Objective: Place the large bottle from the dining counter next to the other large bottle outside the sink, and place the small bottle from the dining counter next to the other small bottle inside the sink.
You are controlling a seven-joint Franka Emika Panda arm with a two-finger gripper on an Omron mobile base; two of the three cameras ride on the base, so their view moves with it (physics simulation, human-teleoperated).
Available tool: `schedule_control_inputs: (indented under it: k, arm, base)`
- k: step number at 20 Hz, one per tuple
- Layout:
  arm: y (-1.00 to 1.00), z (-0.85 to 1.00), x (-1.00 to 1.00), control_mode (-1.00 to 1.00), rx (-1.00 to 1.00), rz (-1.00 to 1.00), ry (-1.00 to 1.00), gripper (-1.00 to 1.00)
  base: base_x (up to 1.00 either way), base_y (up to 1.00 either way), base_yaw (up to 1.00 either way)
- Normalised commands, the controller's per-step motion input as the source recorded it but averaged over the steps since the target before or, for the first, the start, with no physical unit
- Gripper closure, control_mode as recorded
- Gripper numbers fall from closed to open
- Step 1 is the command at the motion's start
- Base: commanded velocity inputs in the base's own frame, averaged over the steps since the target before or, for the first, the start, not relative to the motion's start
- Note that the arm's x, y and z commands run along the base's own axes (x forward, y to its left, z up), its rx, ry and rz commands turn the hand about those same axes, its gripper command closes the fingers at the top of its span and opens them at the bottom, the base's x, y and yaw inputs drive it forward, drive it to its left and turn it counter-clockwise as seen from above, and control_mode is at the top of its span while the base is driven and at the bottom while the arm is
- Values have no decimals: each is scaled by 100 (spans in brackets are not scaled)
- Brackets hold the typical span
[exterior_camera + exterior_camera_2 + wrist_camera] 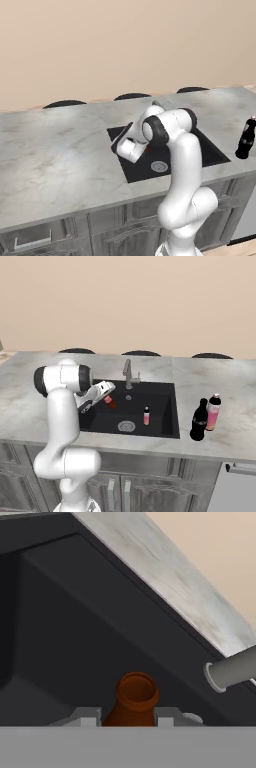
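Brown glass showed between the tips of the pincer, which was clamped on the small bottle. In the hand view its open neck poked up from between the two tips, with the black sink wall behind it. The bottle hung tilted over the left part of the sink, not yet set down.

One half of the job looked done. The large bottle, dark with a grey band, stood on the bench to the right of the sink. It was just beside the other large bottle, the one with the pale pink label. Both stood upright outside the sink.

The second half was under way. The other small bottle, pale pink with a dark cap, stood upright on the sink floor, near the drain. The brown bottle was to its left and higher up. It likely needed to go right and down, then be let go beside the pink one.
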Motion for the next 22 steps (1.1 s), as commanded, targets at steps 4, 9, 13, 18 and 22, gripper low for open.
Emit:
schedule_control_inputs:
  k: [4, 9, 13, 18, 22]
  arm:
    - [0, -10, -2, -100, 0, 0, 0, 100]
    - [0, -2, -5, -100, 0, 0, 0, 100]
    - [0, -1, -7, -100, 5, 0, 0, 100]
    - [-1, -4, -12, -100, 16, 1, 0, 100]
    - [-16, -8, -13, -100, 21, 4, 0, 100]
  base:
    - [0, 0, 0]
    - [0, 0, 0]
    - [0, 0, 0]
    - [0, 0, 0]
    - [0, 0, 0]
